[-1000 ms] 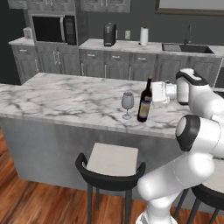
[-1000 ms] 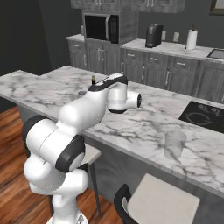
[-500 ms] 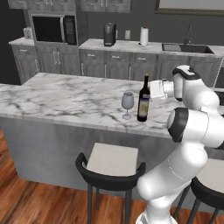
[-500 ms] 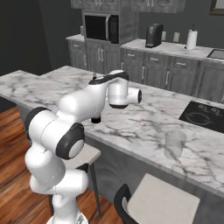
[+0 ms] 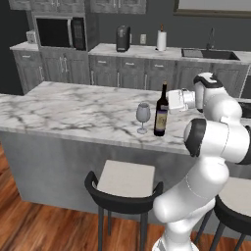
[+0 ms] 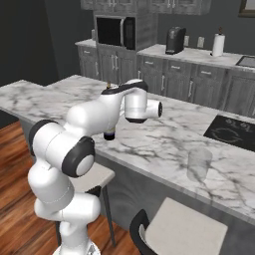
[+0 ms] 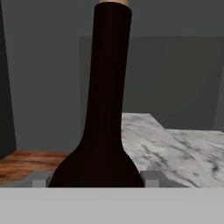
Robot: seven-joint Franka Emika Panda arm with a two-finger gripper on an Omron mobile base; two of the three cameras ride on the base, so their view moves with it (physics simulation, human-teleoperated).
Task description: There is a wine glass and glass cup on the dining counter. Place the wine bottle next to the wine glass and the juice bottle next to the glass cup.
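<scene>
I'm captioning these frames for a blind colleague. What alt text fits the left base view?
A dark wine bottle stands upright on the white marble dining counter, just right of a clear wine glass, with the white robot arm's gripper at the bottle's shoulder. Two stools sit in front of the counter, and grey cabinets with a microwave line the back wall.

wine bottle — dark neck upright, dining counter behind

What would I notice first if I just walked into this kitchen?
Probably the big white robot arm bending over the dining counter. Its gripper is at the tall dark wine bottle, which stands upright beside the wine glass. In the right base view, a faint clear glass cup stands alone near the counter's front edge.
</scene>
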